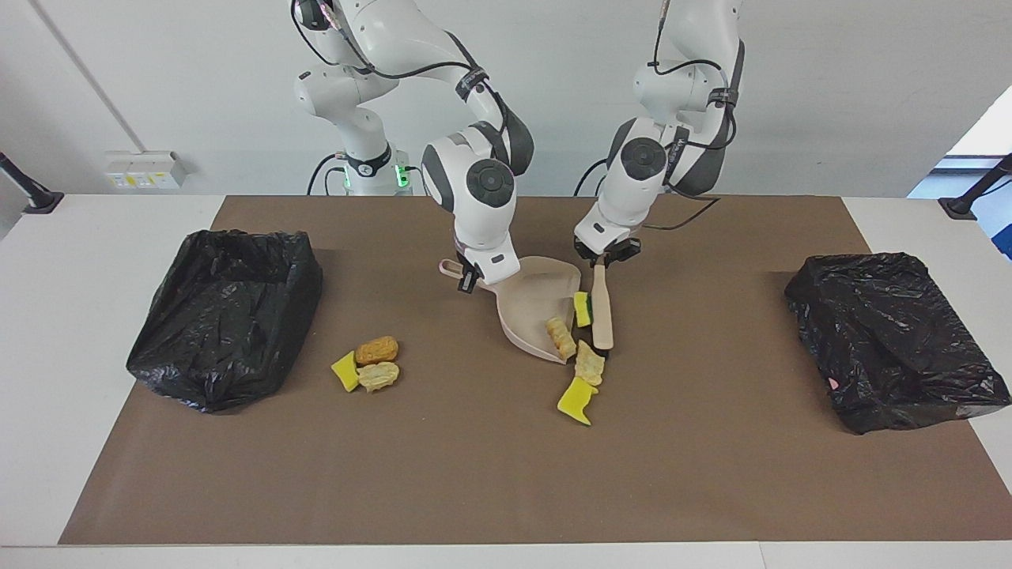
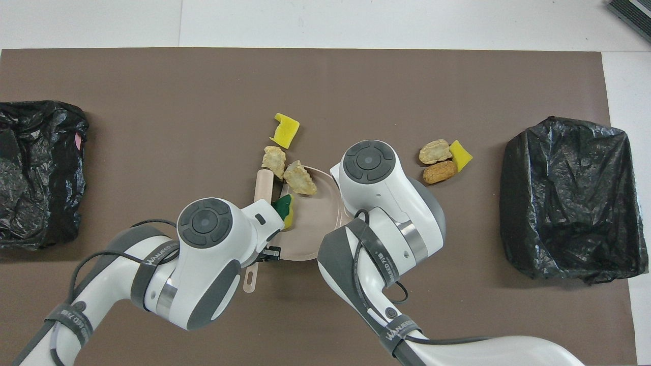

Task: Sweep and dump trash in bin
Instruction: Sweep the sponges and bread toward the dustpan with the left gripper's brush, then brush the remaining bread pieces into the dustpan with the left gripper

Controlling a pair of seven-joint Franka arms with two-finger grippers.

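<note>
My right gripper [image 1: 468, 275] is shut on the handle of the beige dustpan [image 1: 531, 304], whose mouth faces the left arm's end of the table. My left gripper [image 1: 605, 254] is shut on a beige brush [image 1: 602, 314] standing at that mouth. Of the trash, a green-yellow sponge [image 1: 583, 308] and a bread lump [image 1: 561, 337] lie at the pan's lip. A pale lump [image 1: 589, 365] and a yellow sponge [image 1: 577, 399] lie just outside it, farther from the robots. In the overhead view the brush [image 2: 264, 184] touches the pale lump [image 2: 273, 158].
Three more scraps [image 1: 368, 363] lie toward the right arm's end, beside a black-bagged bin [image 1: 225, 316]. A second black-bagged bin [image 1: 893, 340] stands at the left arm's end. Everything rests on a brown mat [image 1: 506, 474].
</note>
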